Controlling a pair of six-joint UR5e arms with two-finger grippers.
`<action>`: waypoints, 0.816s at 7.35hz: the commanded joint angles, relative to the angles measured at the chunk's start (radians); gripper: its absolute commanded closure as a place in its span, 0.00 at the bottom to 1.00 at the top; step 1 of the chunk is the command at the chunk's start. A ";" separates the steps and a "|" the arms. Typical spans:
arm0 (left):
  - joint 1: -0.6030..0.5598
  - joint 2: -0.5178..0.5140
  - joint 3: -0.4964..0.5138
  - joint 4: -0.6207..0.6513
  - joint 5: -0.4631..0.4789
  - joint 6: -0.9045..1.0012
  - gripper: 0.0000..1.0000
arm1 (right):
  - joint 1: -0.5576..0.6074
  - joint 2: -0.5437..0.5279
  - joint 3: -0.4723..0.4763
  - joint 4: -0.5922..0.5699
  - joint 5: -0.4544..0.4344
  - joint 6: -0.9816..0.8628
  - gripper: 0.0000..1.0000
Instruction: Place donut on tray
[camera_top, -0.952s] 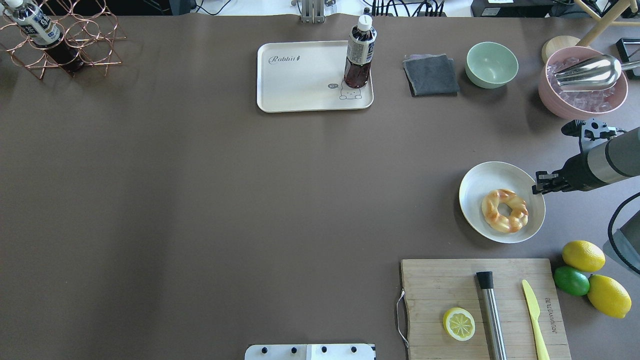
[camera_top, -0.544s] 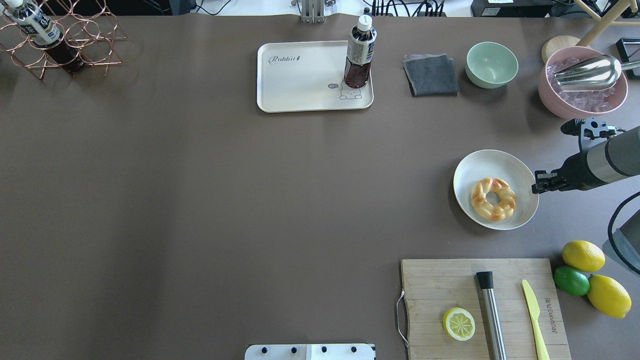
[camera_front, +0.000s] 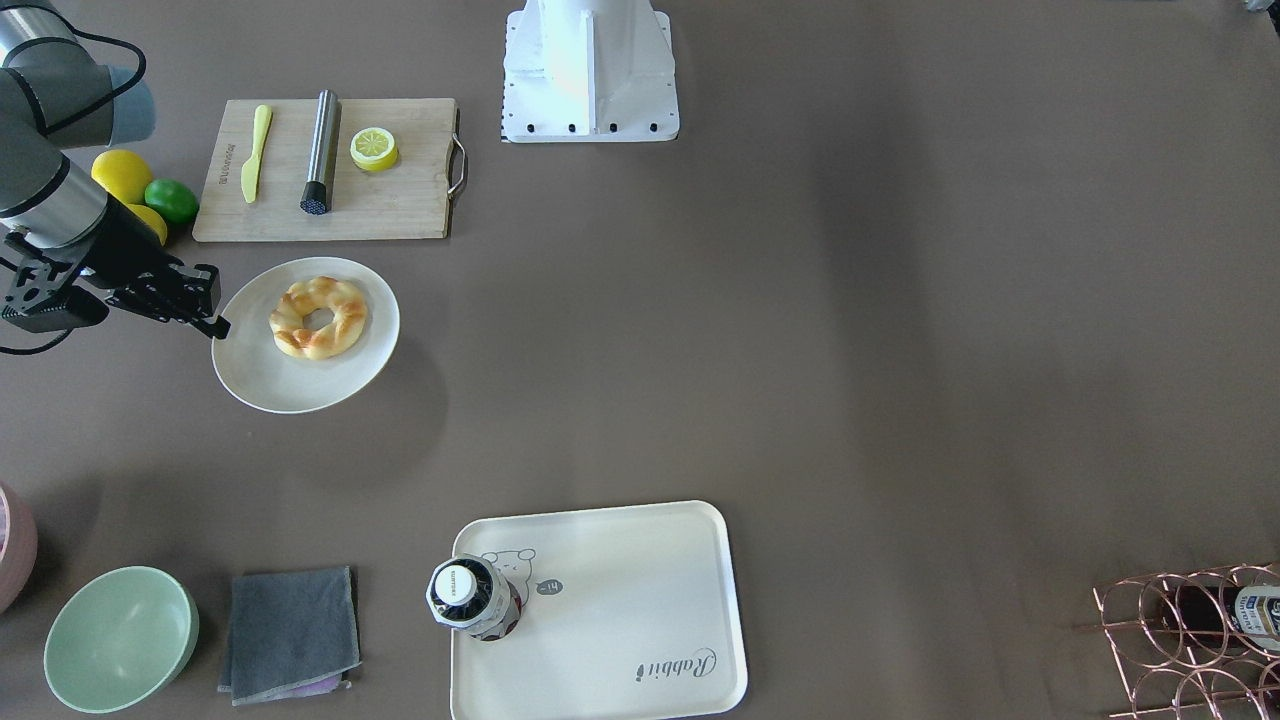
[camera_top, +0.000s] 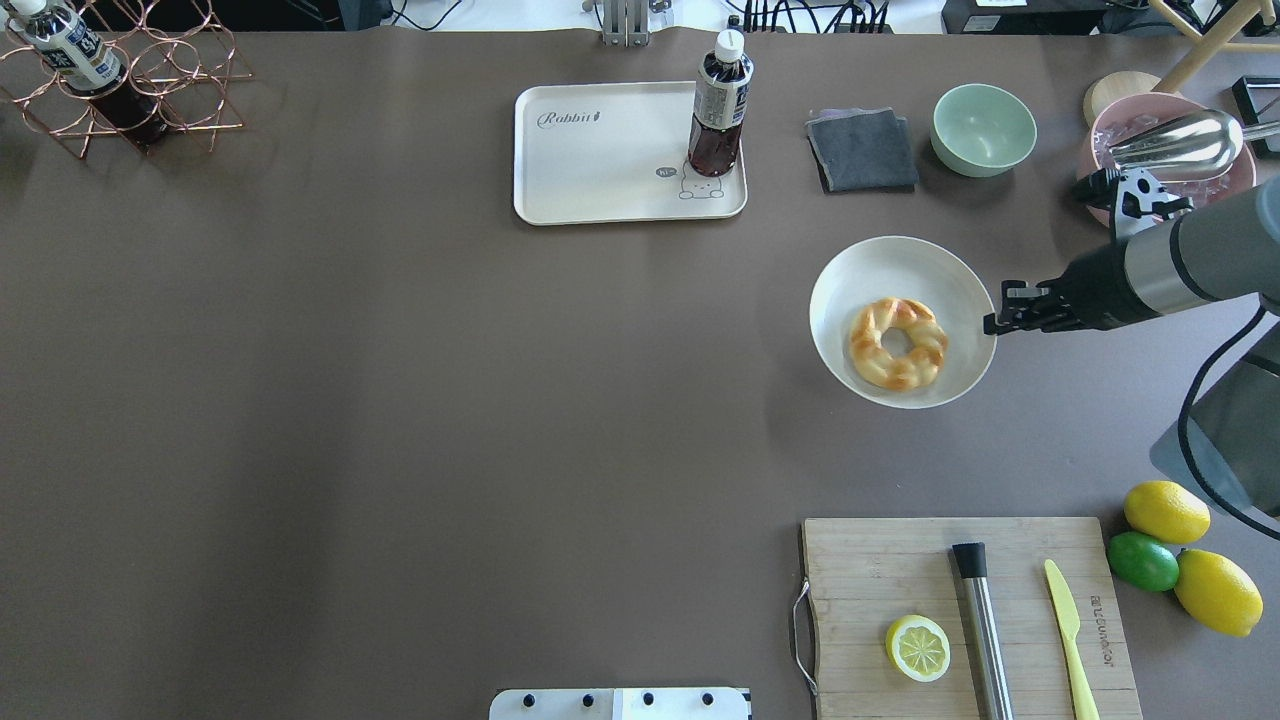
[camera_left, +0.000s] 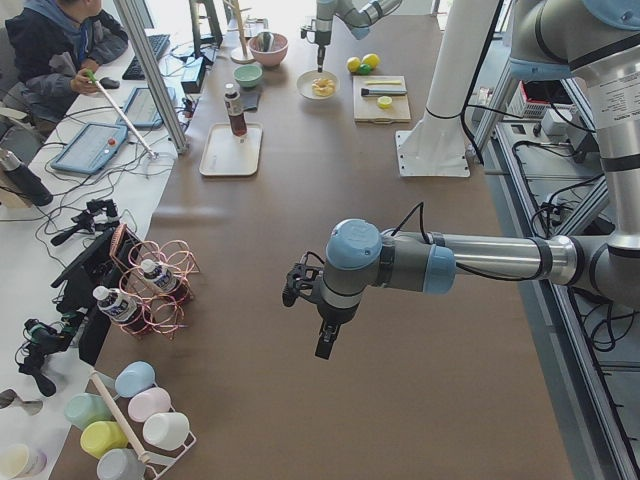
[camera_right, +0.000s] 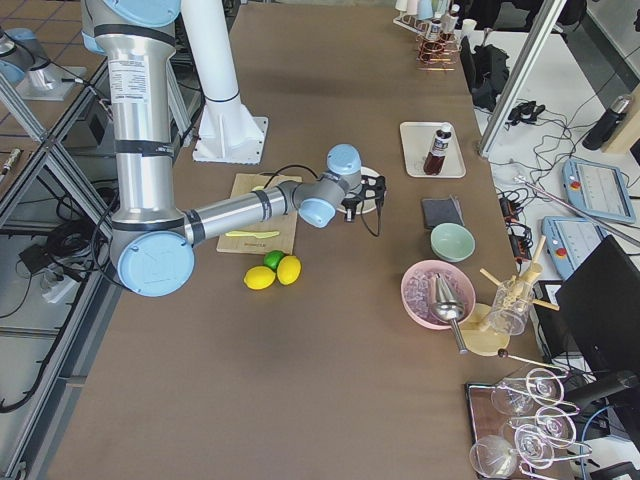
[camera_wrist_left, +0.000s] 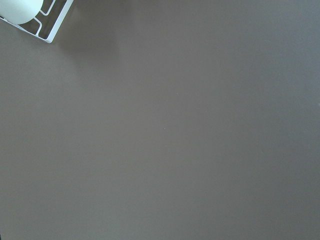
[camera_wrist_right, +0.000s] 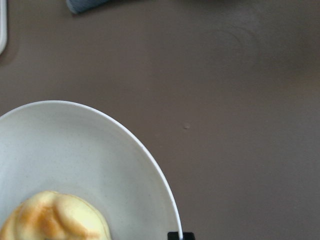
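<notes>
The donut (camera_top: 898, 343) is a golden-brown braided ring lying on a round white plate (camera_top: 880, 270). My right gripper (camera_top: 992, 322) is shut on the plate's right rim and holds it a little above the table, with its shadow below. In the front-facing view the donut (camera_front: 318, 317), plate (camera_front: 290, 385) and gripper (camera_front: 215, 325) sit at the left. The right wrist view shows the plate (camera_wrist_right: 75, 150) and the donut's edge (camera_wrist_right: 55, 217). The cream tray (camera_top: 600, 150) lies at the far middle with a bottle (camera_top: 718, 105) on its right corner. My left gripper (camera_left: 324, 345) shows only in the exterior left view; it is open and empty.
A grey cloth (camera_top: 862, 150), a green bowl (camera_top: 984, 128) and a pink ice bowl with a scoop (camera_top: 1165, 160) lie to the tray's right. A cutting board (camera_top: 880, 560) with a lemon half (camera_top: 918, 648) is at the near right. A wire rack (camera_top: 120, 80) is at the far left.
My right gripper has carried the plate with the donut left and farther from the robot, toward the tray. The plate looks larger now, so it is higher.
</notes>
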 joint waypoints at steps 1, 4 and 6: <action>0.048 -0.072 0.010 -0.001 -0.126 -0.098 0.03 | -0.005 0.179 0.022 -0.050 0.033 0.068 1.00; 0.183 -0.242 0.036 0.000 -0.133 -0.280 0.03 | -0.069 0.558 0.076 -0.585 0.058 0.070 1.00; 0.304 -0.380 0.033 0.000 -0.187 -0.471 0.03 | -0.130 0.728 0.076 -0.808 0.009 0.070 1.00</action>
